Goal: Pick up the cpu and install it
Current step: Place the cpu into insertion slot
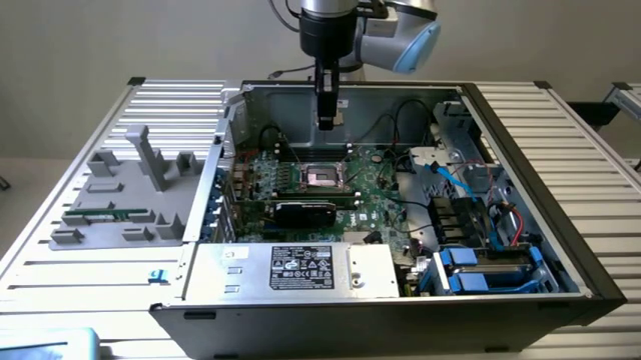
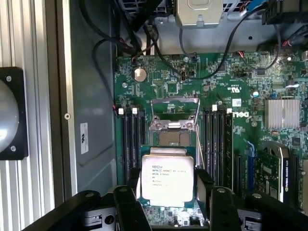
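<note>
Black claw point(image 2: 168, 185) hangs over the green circuit board point(image 2: 231, 82). Its two fingers point(image 2: 204, 188) press the sides of the small flat square silver cpu chip point(image 2: 167, 174), seemingly holding it above the open metal socket point(image 2: 174, 138).

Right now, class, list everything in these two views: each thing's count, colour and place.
case: one, black, on table
table: one, silver, under case
motherboard: one, green, in case
socket: one, metal, open, on motherboard
graphics card: one, black, beside socket
power supply: one, silver, in case
drive caddies: two, blue, beside power supply
fixture: one, grey, on table
memory stick: one, green, in fixture
cpu: one, silver-beige, in gripper, above motherboard
gripper: one, black, shut on cpu
arm: one, grey-blue, above case
</note>
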Robot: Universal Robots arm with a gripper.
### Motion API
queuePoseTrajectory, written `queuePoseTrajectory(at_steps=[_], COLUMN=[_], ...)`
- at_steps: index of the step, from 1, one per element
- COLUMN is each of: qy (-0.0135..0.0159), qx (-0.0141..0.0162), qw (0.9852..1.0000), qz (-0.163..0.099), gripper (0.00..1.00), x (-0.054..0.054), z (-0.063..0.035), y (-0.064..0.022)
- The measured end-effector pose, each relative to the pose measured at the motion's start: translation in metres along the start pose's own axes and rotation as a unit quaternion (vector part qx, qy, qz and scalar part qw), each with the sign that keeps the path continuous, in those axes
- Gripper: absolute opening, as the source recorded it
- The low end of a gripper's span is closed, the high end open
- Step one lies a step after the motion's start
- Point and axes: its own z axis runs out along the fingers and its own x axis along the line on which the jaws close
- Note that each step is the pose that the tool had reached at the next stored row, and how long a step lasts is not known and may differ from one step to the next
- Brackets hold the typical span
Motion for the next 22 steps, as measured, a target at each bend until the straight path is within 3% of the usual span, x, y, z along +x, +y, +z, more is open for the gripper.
queuePoseTrajectory(at_steps=[22], qy=[0.0007], qx=[-0.0005], qw=[0.9999], qz=[0.01], gripper=[0.55], x=[-0.019], z=[0.039], y=[-0.0003])
